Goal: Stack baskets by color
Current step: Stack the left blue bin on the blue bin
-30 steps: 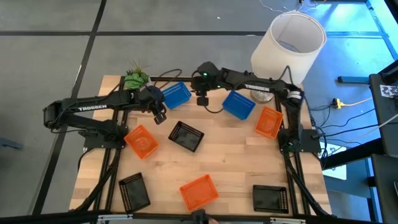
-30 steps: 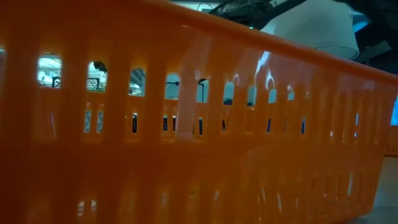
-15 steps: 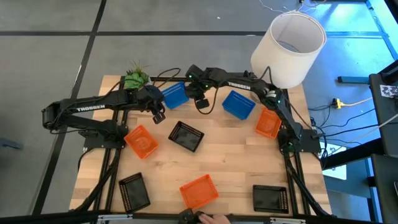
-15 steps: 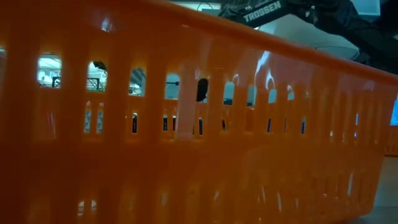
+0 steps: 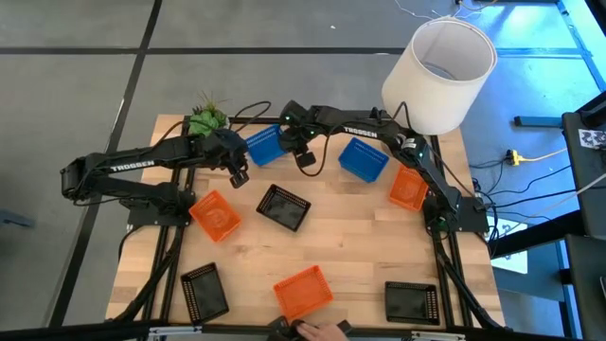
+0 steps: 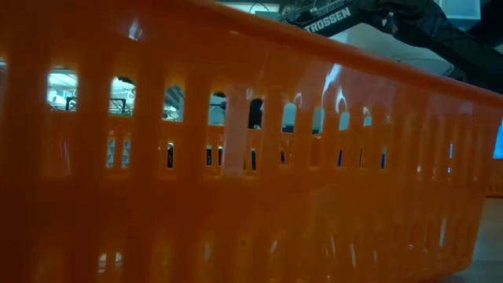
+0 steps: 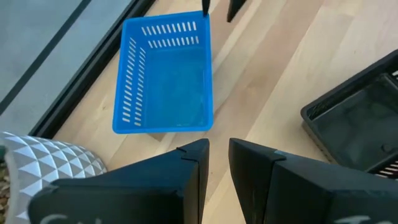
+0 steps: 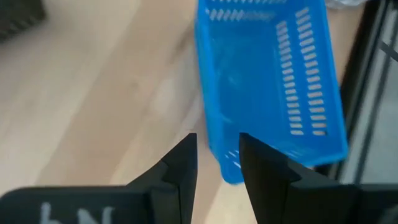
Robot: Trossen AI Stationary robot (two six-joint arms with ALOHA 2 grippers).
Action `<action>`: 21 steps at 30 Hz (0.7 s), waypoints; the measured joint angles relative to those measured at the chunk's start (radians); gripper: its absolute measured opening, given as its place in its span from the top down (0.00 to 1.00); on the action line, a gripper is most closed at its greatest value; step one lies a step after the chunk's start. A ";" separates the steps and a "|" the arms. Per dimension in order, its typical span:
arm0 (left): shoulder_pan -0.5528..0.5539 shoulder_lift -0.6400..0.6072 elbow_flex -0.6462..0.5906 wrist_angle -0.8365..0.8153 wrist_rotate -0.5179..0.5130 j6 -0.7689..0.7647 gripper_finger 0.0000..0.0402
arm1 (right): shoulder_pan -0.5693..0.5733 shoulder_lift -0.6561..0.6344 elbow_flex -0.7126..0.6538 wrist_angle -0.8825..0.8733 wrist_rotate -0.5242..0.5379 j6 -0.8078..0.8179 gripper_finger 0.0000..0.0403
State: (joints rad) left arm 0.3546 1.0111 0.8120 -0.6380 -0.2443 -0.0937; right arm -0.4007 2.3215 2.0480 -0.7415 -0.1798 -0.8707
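A blue basket [image 5: 266,144] [image 7: 165,74] [image 8: 267,81] stands on its base at the table's far side. My right gripper [image 5: 305,159] [image 8: 217,163] hovers open at its right short end; that end's corner shows between the fingers, and I see no touch. My left gripper [image 5: 239,175] [image 7: 217,163] hangs on the near side of the basket's left end, fingers a narrow gap apart with only wood between them. A second blue basket [image 5: 364,158] lies further right. Three orange baskets [image 5: 216,214] [image 5: 409,186] [image 5: 303,292] and three black baskets [image 5: 283,206] [image 5: 204,292] [image 5: 411,301] lie scattered singly.
A white patterned plant pot [image 5: 206,118] [image 7: 43,163] stands at the far left corner. A big white cylinder [image 5: 440,71] stands beyond the far right corner. The near orange basket's wall [image 6: 236,173] fills the low view. A person's hand [image 5: 314,330] shows at the near edge.
My right gripper has come down and a little toward the table's left, closer to the blue basket's right end, and its wrist has rolled. Its fingers stay open. A person's hand has come into view at the near edge.
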 joint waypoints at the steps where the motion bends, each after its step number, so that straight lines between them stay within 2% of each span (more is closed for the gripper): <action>1: 0.000 0.000 0.000 0.000 0.000 0.000 0.86 | 0.000 0.000 -0.005 0.008 -0.011 0.000 0.71; 21: 0.000 0.000 0.000 0.001 -0.001 -0.001 0.86 | -0.018 0.068 -0.009 0.082 0.055 0.002 0.71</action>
State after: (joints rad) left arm 0.3546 1.0115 0.8120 -0.6369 -0.2451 -0.0948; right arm -0.4192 2.3898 2.0388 -0.6598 -0.1243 -0.8691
